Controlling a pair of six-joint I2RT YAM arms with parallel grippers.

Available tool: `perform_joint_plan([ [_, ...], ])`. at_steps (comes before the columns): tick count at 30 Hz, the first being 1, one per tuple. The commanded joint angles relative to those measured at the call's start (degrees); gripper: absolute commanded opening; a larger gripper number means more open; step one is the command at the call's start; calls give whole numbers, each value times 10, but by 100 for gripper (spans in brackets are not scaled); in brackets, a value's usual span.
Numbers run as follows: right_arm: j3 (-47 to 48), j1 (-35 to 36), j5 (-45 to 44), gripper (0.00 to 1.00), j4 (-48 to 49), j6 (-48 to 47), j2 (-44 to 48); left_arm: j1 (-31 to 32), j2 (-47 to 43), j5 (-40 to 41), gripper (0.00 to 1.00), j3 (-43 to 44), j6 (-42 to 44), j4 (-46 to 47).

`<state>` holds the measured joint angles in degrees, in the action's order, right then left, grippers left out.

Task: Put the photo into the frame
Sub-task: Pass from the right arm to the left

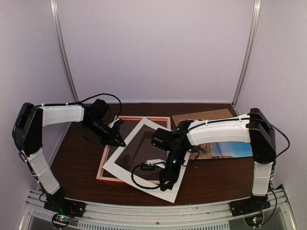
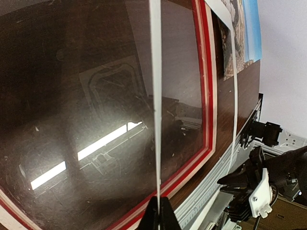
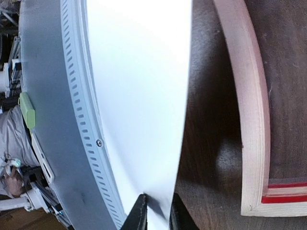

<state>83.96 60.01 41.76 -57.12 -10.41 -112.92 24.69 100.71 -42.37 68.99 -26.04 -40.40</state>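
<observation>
We are losing the left end of the photo behind the right arm. The mat is covering much of the frame. The wrist views' bottom edges are cutting off the left claw and right claw, leaving the right one's grip unclear.

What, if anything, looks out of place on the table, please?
The white mat lies askew across the frame, rotated, one corner sticking out past its near edge. The photo lies apart on the right, not in the frame.
</observation>
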Motion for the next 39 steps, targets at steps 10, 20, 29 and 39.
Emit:
perform_joint_plan([
  [10,-9,-41,-48,65,25,58,35,-20,-56,25,0,0,11,-10],
  [20,-25,-101,-60,69,60,104,108,-75,-131,22,0,-37,-19,23],
  [29,-68,-156,-80,69,102,163,142,-98,-157,90,0,-66,-45,31],
  [39,-100,-204,-113,69,137,196,164,-99,-153,152,0,-91,-71,63],
])
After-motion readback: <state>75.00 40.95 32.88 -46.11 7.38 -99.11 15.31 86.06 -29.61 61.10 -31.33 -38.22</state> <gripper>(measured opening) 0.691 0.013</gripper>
